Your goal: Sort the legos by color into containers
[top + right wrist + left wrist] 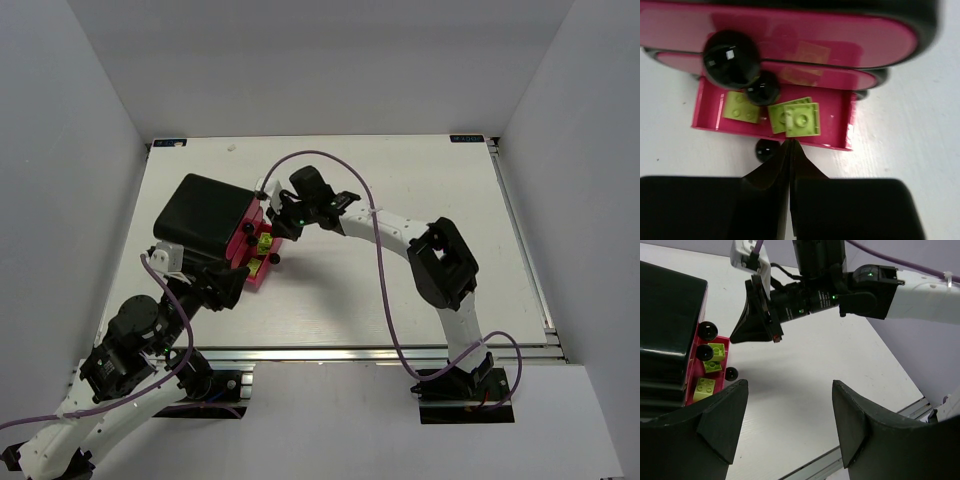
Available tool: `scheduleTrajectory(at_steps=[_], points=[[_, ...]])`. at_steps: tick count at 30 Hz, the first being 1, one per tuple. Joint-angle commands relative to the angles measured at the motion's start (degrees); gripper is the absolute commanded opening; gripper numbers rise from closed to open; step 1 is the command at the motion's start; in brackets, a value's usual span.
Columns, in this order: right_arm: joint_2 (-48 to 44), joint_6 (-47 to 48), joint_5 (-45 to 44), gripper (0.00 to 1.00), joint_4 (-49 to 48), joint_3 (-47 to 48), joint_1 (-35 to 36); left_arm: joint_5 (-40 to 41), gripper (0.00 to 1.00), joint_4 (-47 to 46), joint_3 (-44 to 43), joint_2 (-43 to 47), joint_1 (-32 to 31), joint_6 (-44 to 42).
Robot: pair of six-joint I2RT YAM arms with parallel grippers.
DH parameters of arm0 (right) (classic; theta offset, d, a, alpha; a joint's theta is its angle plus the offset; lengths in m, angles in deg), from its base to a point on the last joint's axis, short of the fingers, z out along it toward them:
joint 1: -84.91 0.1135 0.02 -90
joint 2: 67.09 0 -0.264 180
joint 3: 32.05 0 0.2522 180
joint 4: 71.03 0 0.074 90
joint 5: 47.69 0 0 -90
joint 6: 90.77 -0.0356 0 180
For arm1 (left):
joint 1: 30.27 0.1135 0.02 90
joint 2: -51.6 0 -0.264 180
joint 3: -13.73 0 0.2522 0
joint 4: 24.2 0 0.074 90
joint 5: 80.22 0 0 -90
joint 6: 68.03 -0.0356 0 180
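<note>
My right gripper, fingers pressed together and empty, sits at the front wall of the open pink drawer. Three lime legos lie inside, at its 7 o'clock. My left gripper gapes wide, holding nothing, at 6 o'clock of the cabinet.

No legible text; small blue tags at table far corners too small to read.

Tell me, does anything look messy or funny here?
Only a little: the bottom drawer sticks out open, and two lime bricks inside lie crookedly on top of each other. Nothing looks spilled or broken.
</note>
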Motion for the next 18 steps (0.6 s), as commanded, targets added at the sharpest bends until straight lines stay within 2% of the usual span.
scheduleTrajectory(at_steps=[1,10,18], points=[[-1.0,3.1,8.8,0.02,-4.1,-2.3,1.0,0.0,0.78,0.5,0.8,-0.5,-0.2,-0.1],[-0.5,3.4,6.3,0.02,-8.4,-5.0,2.7,-0.2,0.77,0.3,0.8,-0.6,-0.2,-0.1],[2.0,1.3,-0.1,0.01,-9.6,-3.7,5.6,0.0,0.77,0.4,0.7,-0.6,-0.2,-0.1]])
